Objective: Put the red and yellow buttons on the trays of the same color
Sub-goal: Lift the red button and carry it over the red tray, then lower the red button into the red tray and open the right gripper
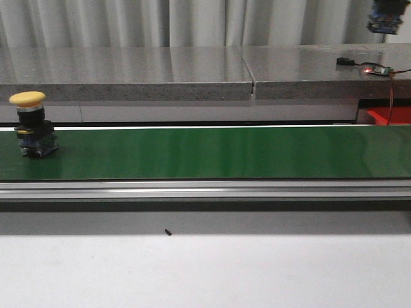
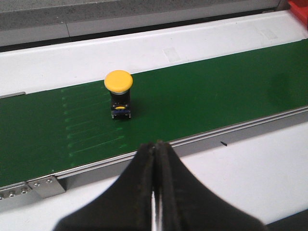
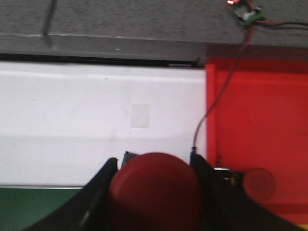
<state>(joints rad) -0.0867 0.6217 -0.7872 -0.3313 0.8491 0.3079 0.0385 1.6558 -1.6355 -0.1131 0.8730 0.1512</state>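
A yellow button (image 1: 29,122) with a black and blue base stands upright at the left end of the green belt (image 1: 212,153). In the left wrist view this yellow button (image 2: 119,94) is ahead of my left gripper (image 2: 156,146), which is shut and empty over the white table. My right gripper (image 3: 154,161) is shut on a red button (image 3: 155,192), held just beside the red tray (image 3: 260,120). A second red button (image 3: 259,183) lies inside that tray. The tray's corner (image 1: 392,115) shows at the far right in the front view. An edge of a yellow tray is in view at the bottom right of the right wrist view.
A grey stone ledge (image 1: 192,70) runs behind the belt, with a small circuit board (image 1: 379,69) and a red wire on it at the right. An aluminium rail (image 1: 205,189) borders the belt's front. A tiny dark speck (image 1: 167,232) lies on the white table.
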